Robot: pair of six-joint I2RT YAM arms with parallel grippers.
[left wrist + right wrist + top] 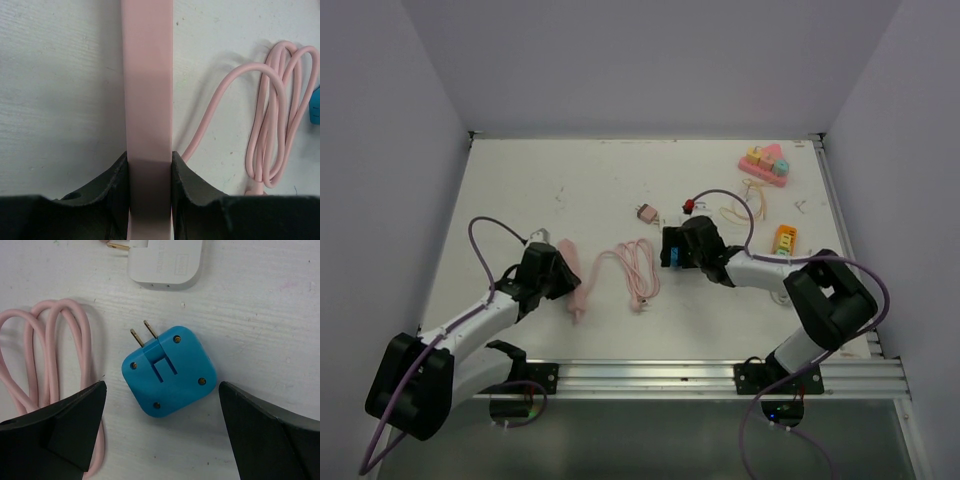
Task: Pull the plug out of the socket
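A long pink socket strip (570,276) lies on the white table (560,190) at the left. My left gripper (552,272) is shut on it. In the left wrist view the strip (148,75) runs straight up between the jaws of the left gripper (148,172). Its pink cable (638,268) lies coiled in the middle. A blue plug (170,371) lies flat on the table with its two brass prongs bare, apart from the strip. My right gripper (161,390) is open, with one finger on either side of the plug and neither touching it. The plug also shows in the top view (676,256).
A small white adapter (165,262) lies just beyond the blue plug, also in the top view (645,213). Yellow loops (745,205), an orange block (784,238) and a pink tray of toy blocks (765,165) lie at the back right.
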